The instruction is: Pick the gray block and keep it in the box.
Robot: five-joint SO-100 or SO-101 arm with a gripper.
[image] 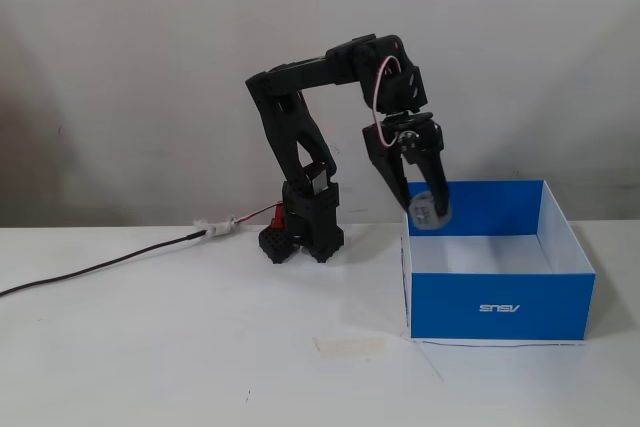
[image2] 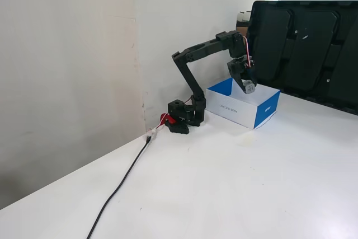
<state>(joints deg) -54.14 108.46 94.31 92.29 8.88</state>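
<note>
Small dark gray cube block (image: 431,213) is clenched in the black two-finger end effector (image: 429,211), held above the left inner edge of the shallow square blue cardboard box (image: 497,307); advise moving inboard and lowering before release, to avoid wall contact.

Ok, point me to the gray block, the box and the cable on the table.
gray block (image: 431,213): a fixed view, its face between the fingertips.
box (image: 497,305): a fixed view, blue front wall by the logo.
cable (image2: 120,184): a fixed view, mid-run on the table.
</note>
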